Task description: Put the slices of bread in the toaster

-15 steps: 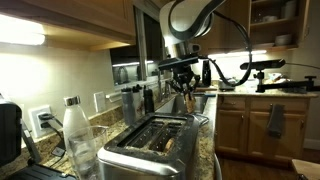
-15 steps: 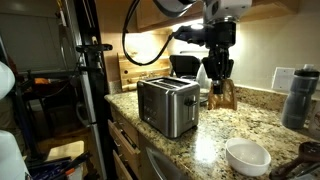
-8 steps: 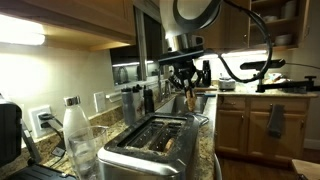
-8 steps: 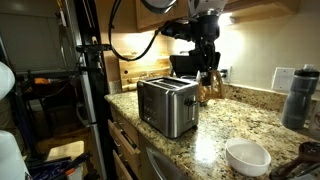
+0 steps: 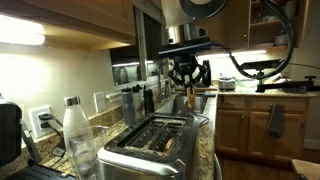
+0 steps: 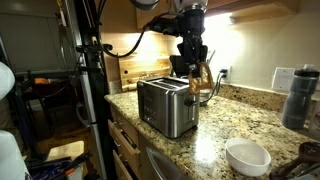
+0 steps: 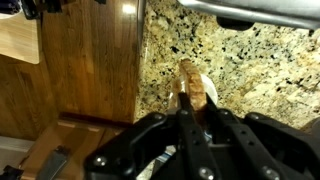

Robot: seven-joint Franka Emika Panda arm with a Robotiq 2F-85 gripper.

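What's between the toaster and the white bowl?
Nothing but bare speckled counter lies between the toaster and the bowl. You can see that in an exterior view.

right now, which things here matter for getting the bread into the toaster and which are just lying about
For the job:
- slice of bread, gripped in the hand
- toaster

Lying about:
- clear bottle
- white bowl
- dark bottle
- wooden board
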